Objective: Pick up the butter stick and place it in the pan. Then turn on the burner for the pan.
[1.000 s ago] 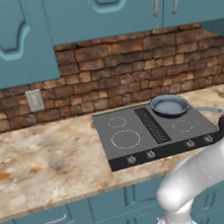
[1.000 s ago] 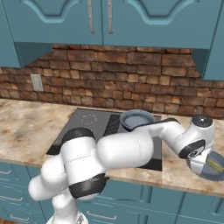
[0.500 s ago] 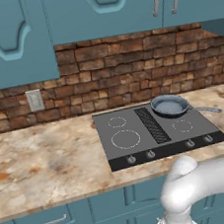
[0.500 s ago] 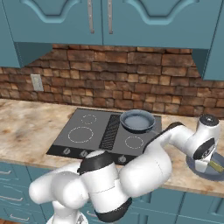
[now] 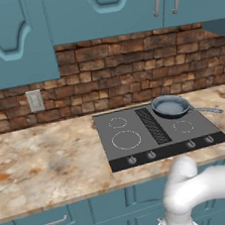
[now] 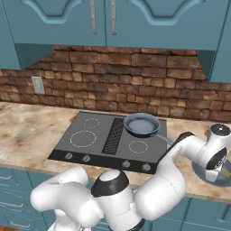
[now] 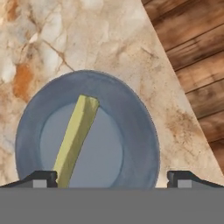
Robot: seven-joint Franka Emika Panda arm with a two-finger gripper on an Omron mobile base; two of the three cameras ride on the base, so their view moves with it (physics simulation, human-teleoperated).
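Note:
The butter stick (image 7: 76, 135), a long pale yellow block, lies on a round grey-blue plate (image 7: 144, 131) on the marble counter. My gripper (image 7: 112, 179) hangs open right above that plate, fingertips wide apart and the stick's near end close to the left one, nothing held. In the right base view my wrist (image 6: 217, 146) hovers over the same plate (image 6: 205, 173) at the counter's right end. The pan (image 5: 170, 106) (image 6: 141, 125) sits empty on the cooktop's back right burner, its thin handle (image 5: 206, 109) pointing right.
The black cooktop (image 5: 138, 141) has a row of knobs (image 5: 151, 154) (image 6: 126, 164) along its front edge. Past the counter's edge beside the plate is the wooden floor (image 7: 192, 48). A brick wall and blue cabinets stand behind.
My arm has swung further right. The hand is still out of the left base view and still sits over the plate in the right base view. The jaws stayed open.

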